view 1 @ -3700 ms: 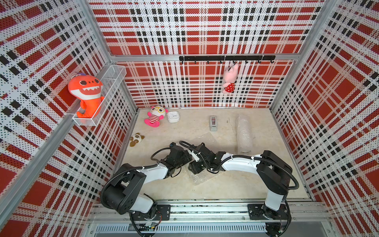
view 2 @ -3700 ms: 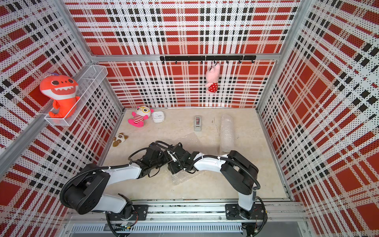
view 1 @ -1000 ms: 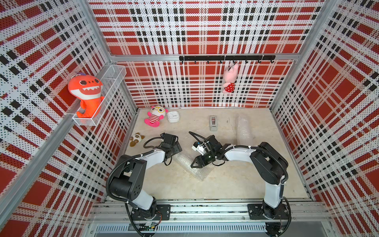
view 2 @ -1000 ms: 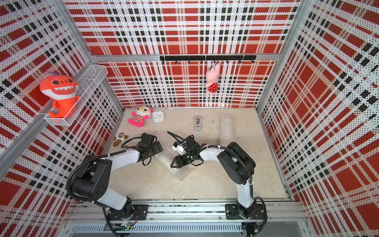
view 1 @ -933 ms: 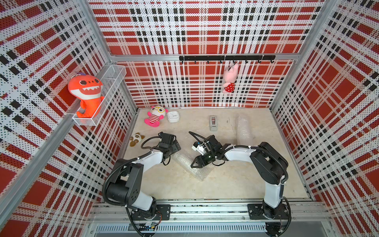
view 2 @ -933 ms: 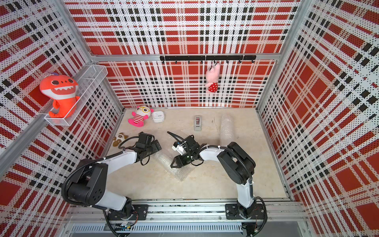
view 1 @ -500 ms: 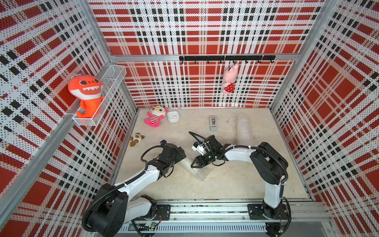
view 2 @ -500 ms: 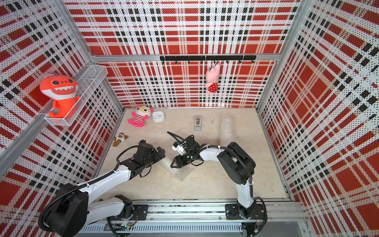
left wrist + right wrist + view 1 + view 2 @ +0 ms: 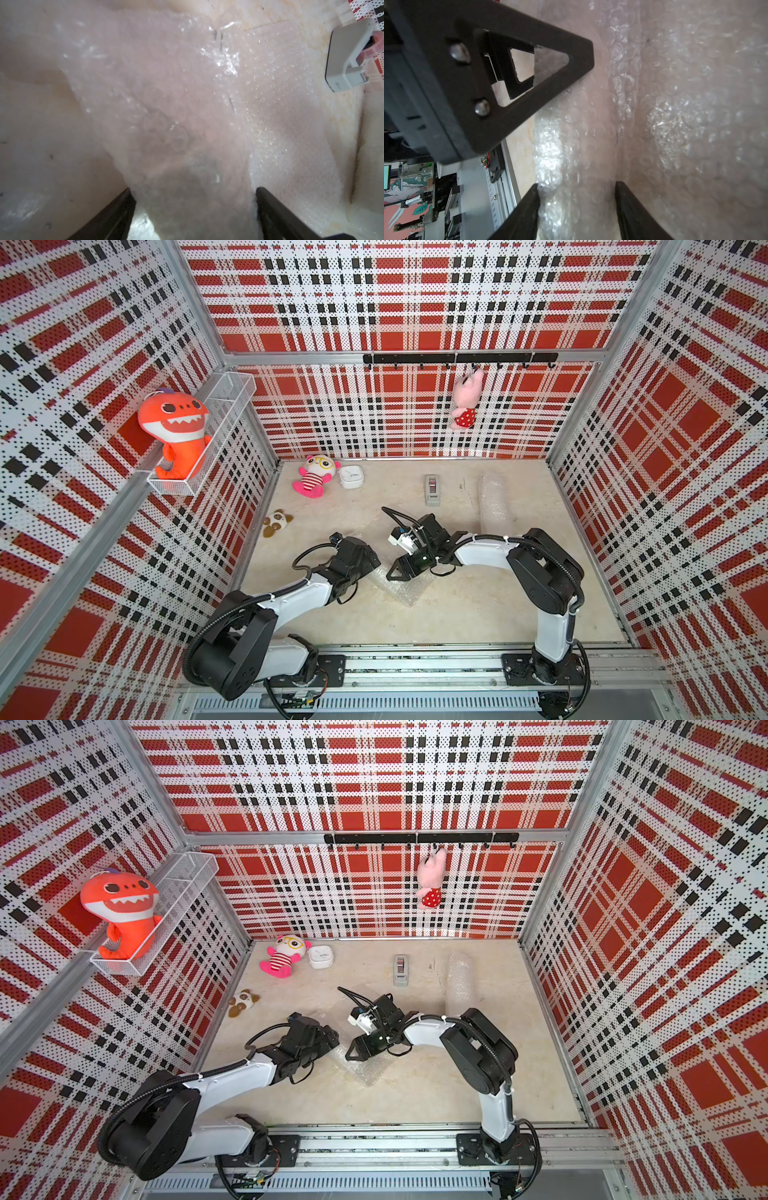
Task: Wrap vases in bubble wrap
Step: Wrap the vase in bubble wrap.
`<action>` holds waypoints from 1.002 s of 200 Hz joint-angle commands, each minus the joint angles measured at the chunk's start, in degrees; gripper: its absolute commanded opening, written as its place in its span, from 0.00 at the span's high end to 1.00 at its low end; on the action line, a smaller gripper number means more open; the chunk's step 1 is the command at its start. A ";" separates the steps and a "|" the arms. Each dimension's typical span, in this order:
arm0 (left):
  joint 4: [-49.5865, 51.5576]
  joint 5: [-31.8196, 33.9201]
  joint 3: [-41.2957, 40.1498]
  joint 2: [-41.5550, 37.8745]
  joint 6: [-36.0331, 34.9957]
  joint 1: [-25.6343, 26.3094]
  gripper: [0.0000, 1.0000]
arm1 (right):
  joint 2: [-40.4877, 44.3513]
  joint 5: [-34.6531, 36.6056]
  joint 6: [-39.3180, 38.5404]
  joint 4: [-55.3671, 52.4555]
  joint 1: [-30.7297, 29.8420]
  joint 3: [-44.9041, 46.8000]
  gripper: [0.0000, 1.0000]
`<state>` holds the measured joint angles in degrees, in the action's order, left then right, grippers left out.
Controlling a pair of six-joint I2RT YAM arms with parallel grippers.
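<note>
Bubble wrap point(image 9: 405, 593) in grip of right hand point(image 9: 576, 186), left hand point(image 9: 195, 189) agape astride it, tape dispenser point(image 9: 432, 489) beyond.

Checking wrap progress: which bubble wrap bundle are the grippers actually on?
The crumpled bundle mid-table: the left gripper and right gripper each have it between their fingers. The roll lies at the back right beside the tape dispenser, with no gripper on it.

No legible text, brand or number found in any view. The grey tape dispenser point(image 9: 347, 62) bears a small dark marking on its end face, too blurred to read. A faint mark on the white box point(image 9: 351, 477) lid is illegible.
</note>
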<state>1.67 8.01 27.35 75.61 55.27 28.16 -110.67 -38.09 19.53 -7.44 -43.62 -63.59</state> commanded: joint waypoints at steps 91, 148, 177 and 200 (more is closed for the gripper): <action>-1.47 -0.77 0.35 3.75 -3.38 -0.21 0.25 | 9.01 23.65 -6.70 -10.79 -4.37 -1.56 0.18; -1.84 -1.41 0.68 4.28 -4.00 -0.47 0.27 | 4.30 23.96 -8.45 -13.48 -7.62 -7.89 0.32; -2.29 -1.86 0.88 4.66 -4.07 -0.50 0.28 | 2.60 21.89 -7.92 -13.12 -7.66 -8.30 0.40; -2.46 -2.07 1.23 4.85 -4.32 -0.51 0.28 | 2.26 21.85 -7.92 -12.53 -7.55 -7.63 0.49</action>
<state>-3.53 6.44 27.97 79.13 52.47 27.94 -107.31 -15.75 12.67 -19.59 -51.31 -71.31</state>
